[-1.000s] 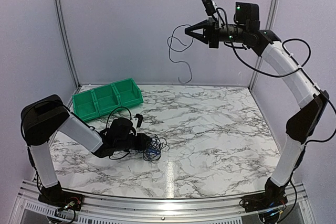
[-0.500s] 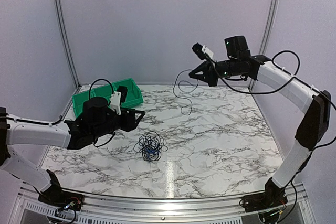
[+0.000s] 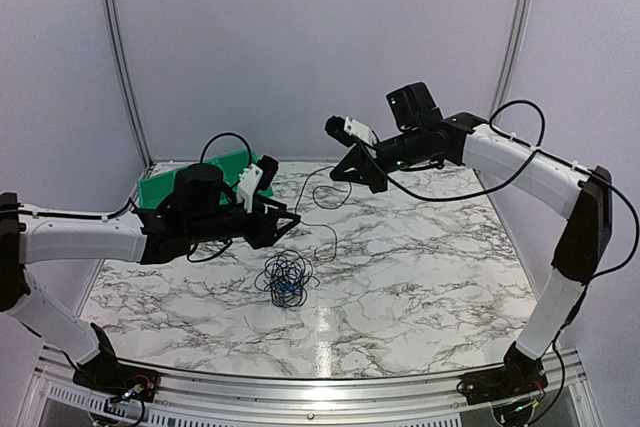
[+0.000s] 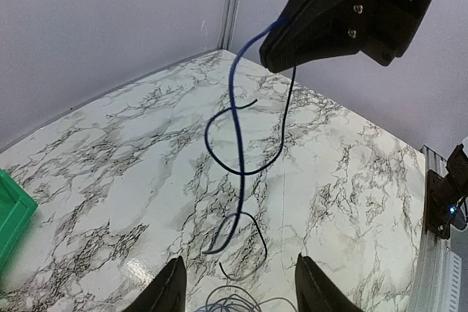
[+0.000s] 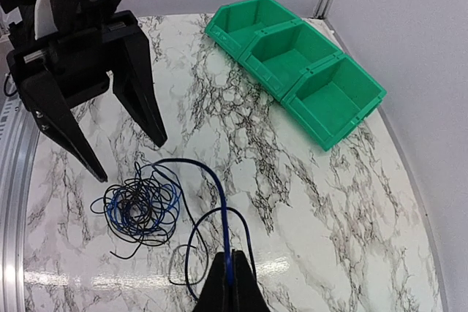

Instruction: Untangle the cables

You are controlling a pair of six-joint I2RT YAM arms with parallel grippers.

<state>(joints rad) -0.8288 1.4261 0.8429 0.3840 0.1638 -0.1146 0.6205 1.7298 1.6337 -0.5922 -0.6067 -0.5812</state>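
Note:
A loose tangle of thin black and blue cables (image 3: 287, 280) lies on the marble table. My right gripper (image 3: 336, 175) hangs above and behind it, shut on one separate dark-blue cable (image 3: 328, 215) that dangles in loops toward the table. In the right wrist view the pinched cable (image 5: 221, 191) curves away from the shut fingertips (image 5: 232, 268), with the tangle (image 5: 139, 206) to the left. My left gripper (image 3: 292, 219) is open, above the tangle and empty; its fingers (image 4: 170, 288) frame the hanging cable (image 4: 235, 144), apart from it.
A green three-compartment bin (image 3: 155, 193) stands at the back left, partly hidden by the left arm, and shows fully in the right wrist view (image 5: 296, 63). The two grippers are close together over the table's middle. A metal rail (image 3: 300, 387) runs along the near edge.
My left gripper let go of the tangle, opened, rose and turned. The right arm came down and leftward with its cable. The tangle stays on the table.

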